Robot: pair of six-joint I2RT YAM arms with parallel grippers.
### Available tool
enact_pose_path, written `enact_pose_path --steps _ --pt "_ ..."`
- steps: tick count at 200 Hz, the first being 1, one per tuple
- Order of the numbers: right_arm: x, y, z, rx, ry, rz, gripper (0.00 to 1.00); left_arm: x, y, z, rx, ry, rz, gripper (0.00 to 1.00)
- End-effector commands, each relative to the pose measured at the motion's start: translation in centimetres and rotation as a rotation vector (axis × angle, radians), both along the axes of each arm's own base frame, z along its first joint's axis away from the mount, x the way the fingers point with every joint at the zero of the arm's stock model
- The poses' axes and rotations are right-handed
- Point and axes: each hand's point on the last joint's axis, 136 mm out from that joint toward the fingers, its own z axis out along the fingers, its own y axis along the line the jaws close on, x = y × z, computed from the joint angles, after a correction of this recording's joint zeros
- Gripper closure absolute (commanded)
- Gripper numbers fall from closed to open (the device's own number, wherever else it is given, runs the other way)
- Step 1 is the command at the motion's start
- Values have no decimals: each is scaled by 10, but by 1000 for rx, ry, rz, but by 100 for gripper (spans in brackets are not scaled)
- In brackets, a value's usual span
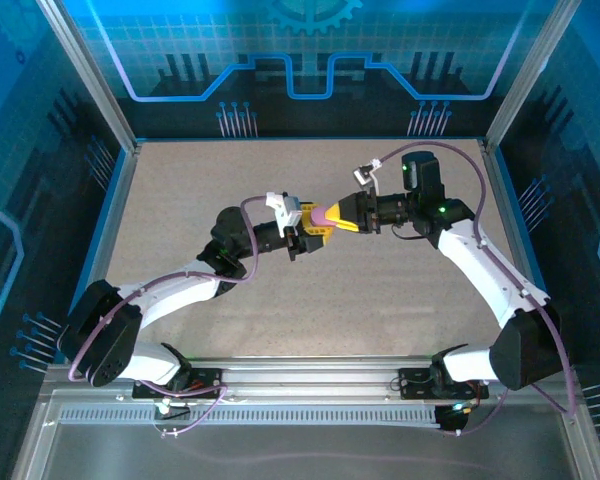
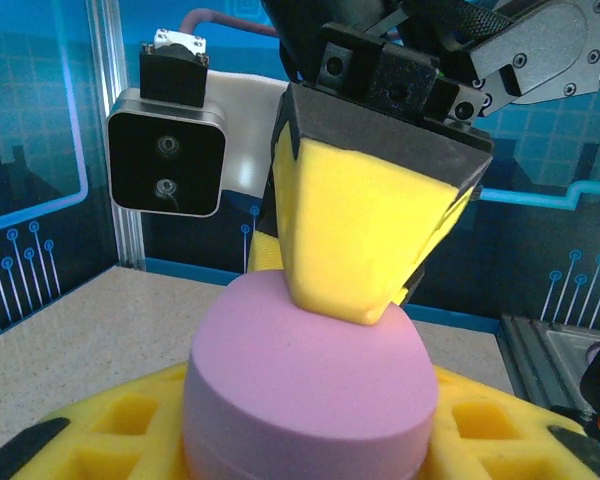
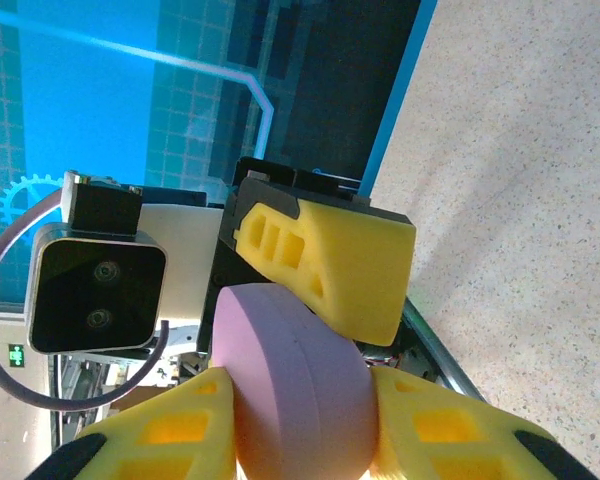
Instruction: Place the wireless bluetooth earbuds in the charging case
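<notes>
A pinkish-purple pebble-shaped charging case [image 1: 325, 215] hangs closed above the middle of the table, between both arms. My left gripper [image 1: 313, 232] comes from the left, and its yellow padded fingers [image 2: 90, 430] are opening around the case [image 2: 310, 370]. My right gripper [image 1: 345, 218] comes from the right. In the right wrist view its fingers [image 3: 170, 440] sit against both flat faces of the case [image 3: 300, 370], with one left finger [image 3: 330, 265] lying on the case's far end. The wireless bluetooth earbuds are out of view.
The speckled beige table [image 1: 200, 190] spreads under the arms, bounded by an aluminium frame and blue printed walls [image 1: 310, 60]. A metal rail [image 1: 310, 375] at the near edge carries both arm bases.
</notes>
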Motion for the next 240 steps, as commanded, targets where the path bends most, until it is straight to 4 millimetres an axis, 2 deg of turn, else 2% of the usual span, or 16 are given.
enact_pose_path --steps 1,15,41,74,106,124,140,157,196,223,240 --pt "6 -3 0 9 6 -37 85 0 -1 2 36 -39 22 54" --pt "8 -5 1 9 5 -52 86 1 0 1 47 -42 29 47" --pt "13 -12 1 5 -2 -89 86 0 1 -3 64 -45 33 41" --pt "23 -26 -11 -8 27 -155 86 -1 3 -6 91 -48 39 41" --pt "34 -41 -30 -39 57 -231 86 10 16 -2 87 -54 154 39" --pt "42 -55 -55 -99 85 -302 86 17 28 3 76 -57 245 35" --pt "47 -67 -87 -178 129 -360 86 23 40 9 59 -52 323 28" --pt "50 -70 -119 -233 168 -369 86 28 51 12 44 -38 399 23" --pt "54 -58 -184 -278 302 -317 85 34 61 14 50 -2 458 14" --pt "57 -43 -216 -315 342 -270 85 36 64 14 44 7 479 3" --pt "61 -33 -231 -310 369 -249 85 38 65 14 47 8 489 1"
